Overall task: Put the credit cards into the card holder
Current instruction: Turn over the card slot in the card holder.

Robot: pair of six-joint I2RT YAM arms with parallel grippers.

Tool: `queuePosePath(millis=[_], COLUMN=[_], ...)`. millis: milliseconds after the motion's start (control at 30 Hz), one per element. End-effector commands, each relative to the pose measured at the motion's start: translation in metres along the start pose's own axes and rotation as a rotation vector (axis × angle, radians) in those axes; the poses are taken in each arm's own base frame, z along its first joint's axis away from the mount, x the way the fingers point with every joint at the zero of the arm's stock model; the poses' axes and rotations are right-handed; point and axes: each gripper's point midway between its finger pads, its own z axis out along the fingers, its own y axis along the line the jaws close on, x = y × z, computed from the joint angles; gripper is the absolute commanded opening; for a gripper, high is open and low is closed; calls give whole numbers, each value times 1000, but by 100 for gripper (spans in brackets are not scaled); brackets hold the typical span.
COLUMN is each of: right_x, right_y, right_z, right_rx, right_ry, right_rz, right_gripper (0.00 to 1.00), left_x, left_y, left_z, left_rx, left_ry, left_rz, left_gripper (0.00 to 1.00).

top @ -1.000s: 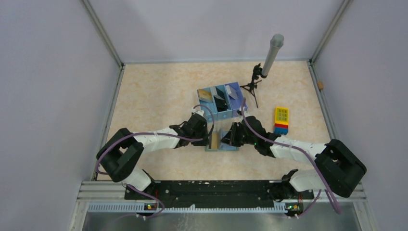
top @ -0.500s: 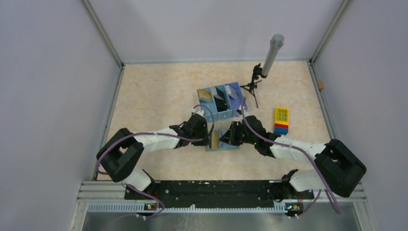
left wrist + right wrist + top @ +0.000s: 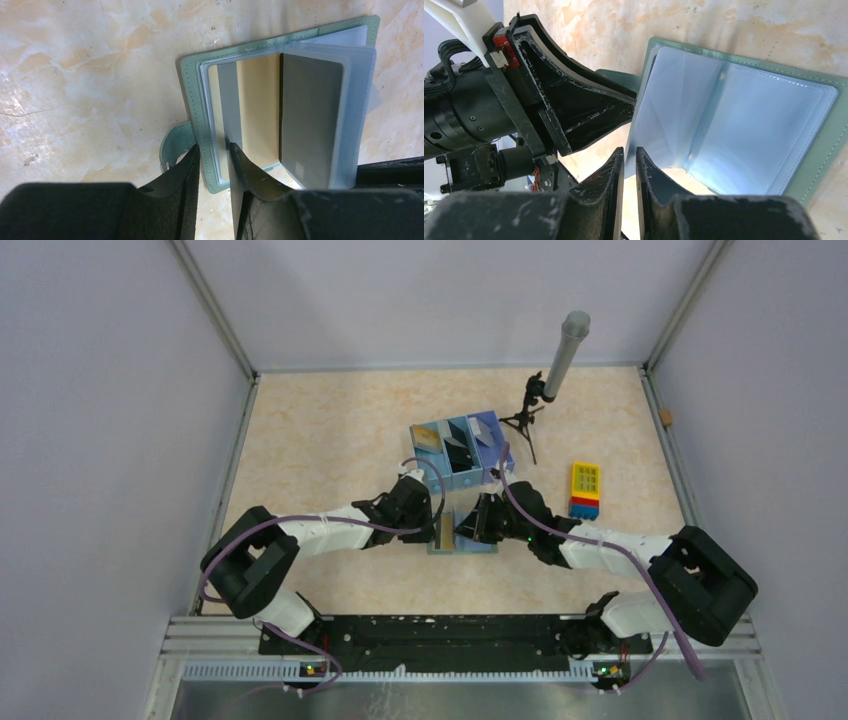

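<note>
The card holder (image 3: 478,543) lies open on the table between both arms, grey-green outside (image 3: 192,90), light blue clear sleeves inside (image 3: 744,125). A gold credit card (image 3: 257,110) sits in a flat sleeve and a grey credit card (image 3: 310,115) in a raised one. My left gripper (image 3: 214,150) is part open, its tips down on the holder's left cover edge and the first sleeve, which lie flat. My right gripper (image 3: 629,150) stands just open, a thin gap between its fingers, the bottom corner of a sleeve right at its tips. In the top view the two grippers (image 3: 437,523) (image 3: 470,525) meet over the holder.
A blue three-compartment tray (image 3: 455,477) with more cards stands just behind the holder. A microphone on a small tripod (image 3: 545,390) is at the back right. A yellow, red and blue block (image 3: 585,488) lies to the right. The left gripper's body (image 3: 574,115) is close beside the right fingers.
The right gripper's fingers have parted a little from fully shut. The right arm has edged slightly left. The left gripper keeps its place.
</note>
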Motion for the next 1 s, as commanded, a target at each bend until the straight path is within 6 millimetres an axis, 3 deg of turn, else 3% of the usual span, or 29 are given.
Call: queuePosePath(millis=[0,300,467,767,967], right_x=[-1,1,1,3,4], right_y=[11,-2,-5,0,-6], right_z=[2,4,4,12,14], right_rx=[-45,11,23,77,128], right_ry=[-13,-11,-14,-15,-22], right_rz=[-18,-11,-25,-116,-128], right_gripper=[15,4,5,40,53], left_x=[-1,-2,-4,-12,-15], left_y=[-3,-3,-6,-11,-9], left_z=[-1,-1,-3,-10,-15], left_rx=[20,21,31,62,52], left_ry=[-11,-13,-23,-60,-84], left_rz=[-1,-1,-5,-1,1], left_gripper=[29,29,28,27,27])
